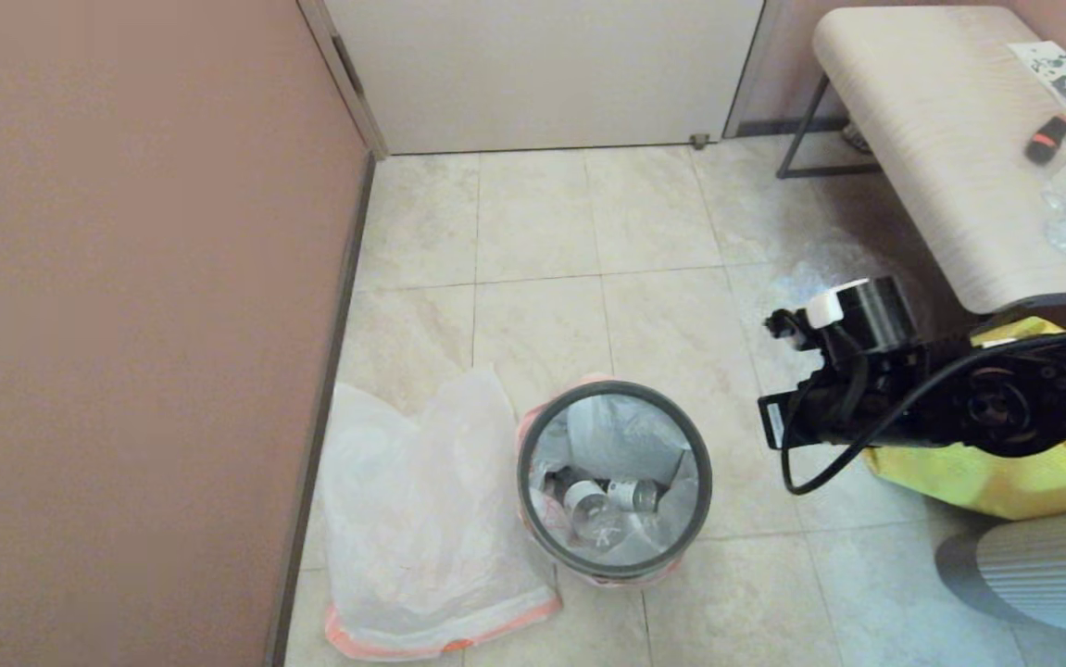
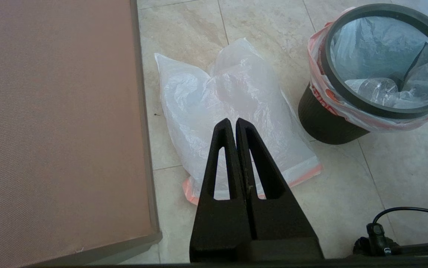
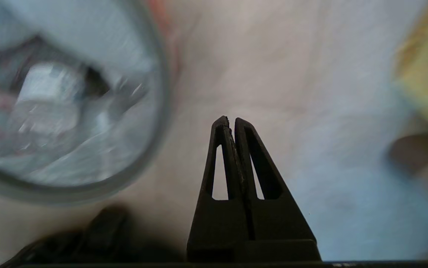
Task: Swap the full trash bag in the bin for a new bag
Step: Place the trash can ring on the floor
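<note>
Right hand (image 3: 230,120), clenched and empty beside the small round black bin (image 1: 615,482) on the floor, should open above its thin grey hoop (image 1: 705,463) before lifting; left hand (image 2: 233,121) clenched, parked.

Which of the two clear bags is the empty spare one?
The flat bag lying on the floor between the wall and the bin; the other bag lines the bin and holds bottles.

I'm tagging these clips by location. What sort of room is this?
Probably a small indoor room or entryway of a home or office: tiled floor, closed door, a lined bin and a table.
</note>
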